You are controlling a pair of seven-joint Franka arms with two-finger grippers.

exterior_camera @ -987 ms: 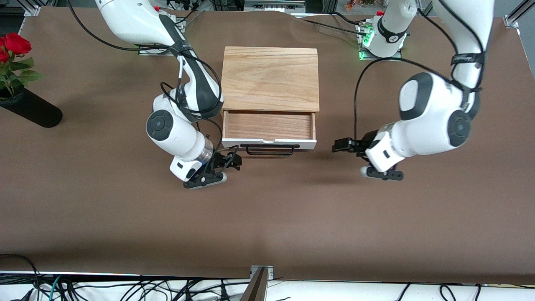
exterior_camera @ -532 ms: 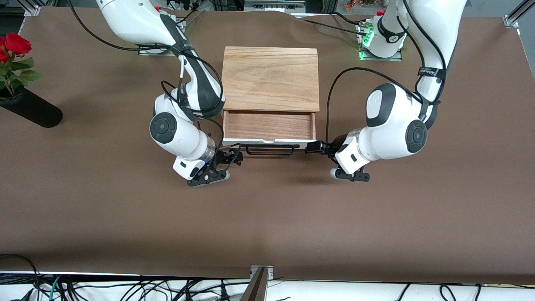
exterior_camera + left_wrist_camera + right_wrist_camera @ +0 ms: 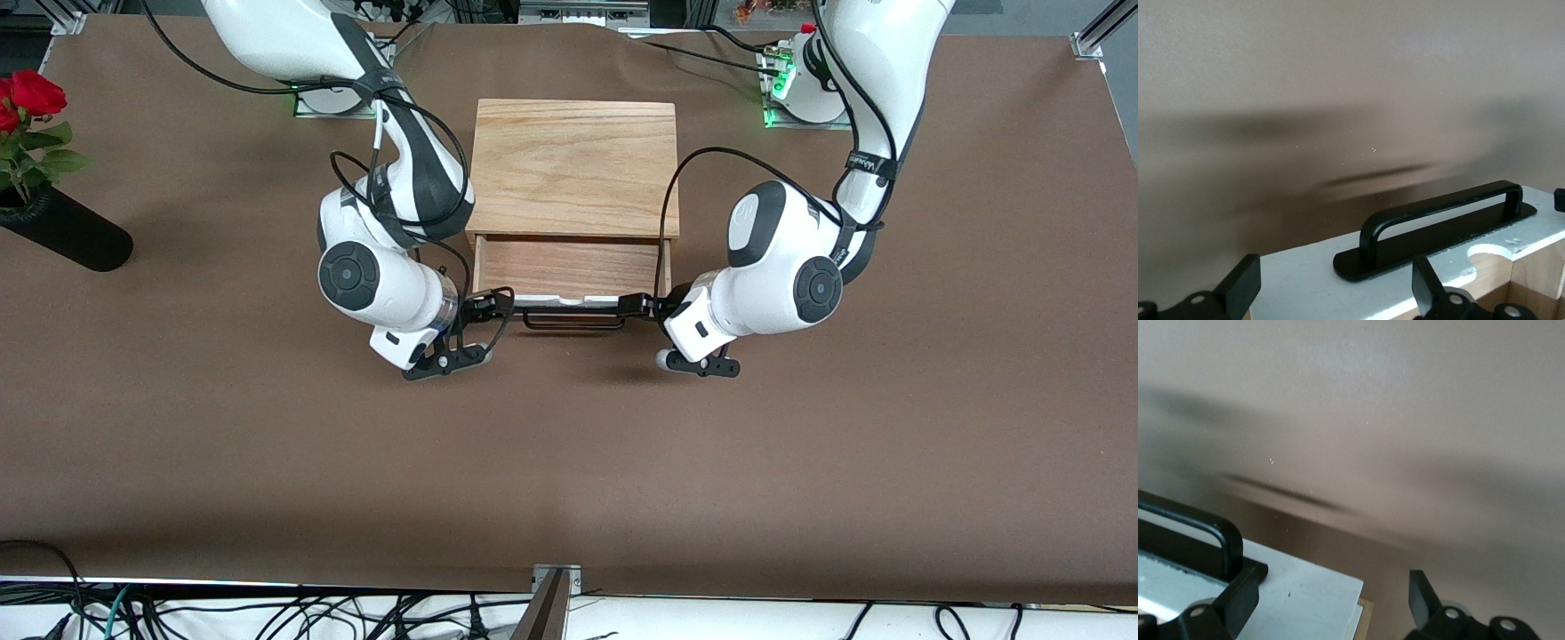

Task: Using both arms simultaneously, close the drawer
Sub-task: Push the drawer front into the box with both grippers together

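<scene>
The drawer (image 3: 569, 267) stands partly pulled out of the oak box (image 3: 576, 169), with its white front panel (image 3: 569, 300) and black bar handle (image 3: 573, 320) toward the front camera. My right gripper (image 3: 498, 304) is open at the panel's end toward the right arm's end of the table. In the right wrist view its fingers (image 3: 1238, 593) straddle the panel's corner (image 3: 1305, 593) beside the handle (image 3: 1205, 533). My left gripper (image 3: 636, 305) is open at the panel's other end. In the left wrist view its fingers (image 3: 1428, 287) straddle the panel (image 3: 1298, 273) by the handle (image 3: 1438, 220).
A black vase (image 3: 67, 233) with red roses (image 3: 31, 93) lies at the right arm's end of the table. The brown tabletop (image 3: 569, 462) stretches toward the front camera. Arm bases and cables stand along the table's edge by the robots.
The left gripper has swung in from well off to the side to the drawer front's end. The right gripper has moved up to the panel's other end. The drawer looks barely shifted.
</scene>
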